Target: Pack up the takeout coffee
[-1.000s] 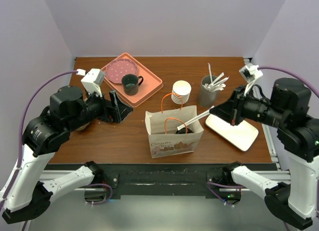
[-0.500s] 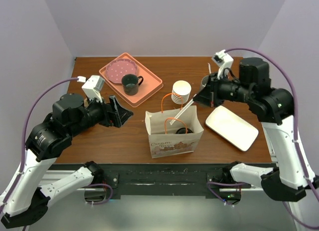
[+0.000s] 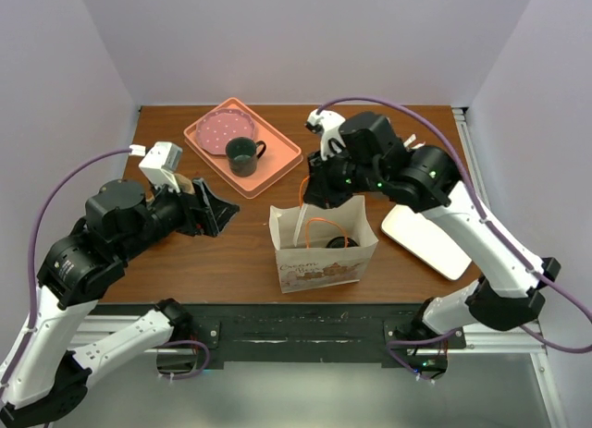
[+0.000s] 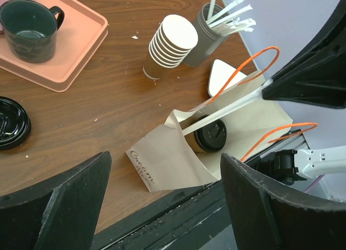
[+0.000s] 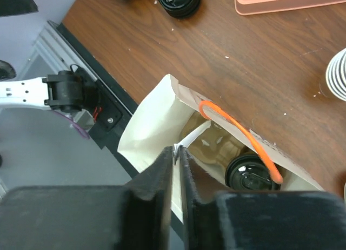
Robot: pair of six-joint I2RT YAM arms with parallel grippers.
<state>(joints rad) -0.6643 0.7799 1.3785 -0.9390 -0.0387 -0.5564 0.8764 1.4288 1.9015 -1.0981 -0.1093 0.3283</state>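
White straw [image 4: 232, 107], brought over from the right a moment ago, now dips into the paper bag [image 3: 324, 262] beside the coffee cup [image 4: 211, 134] inside, the right gripper [image 5: 177, 153] pinching it, the left gripper [image 3: 215, 211] wide and empty, so packing seems almost complete.

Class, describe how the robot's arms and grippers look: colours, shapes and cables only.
Both the left arm and right arm have white links joined by bulky black joint housings. A purple cable loops along each. A small white camera block sits at each wrist. The left gripper and right gripper have black, tapering fingers.
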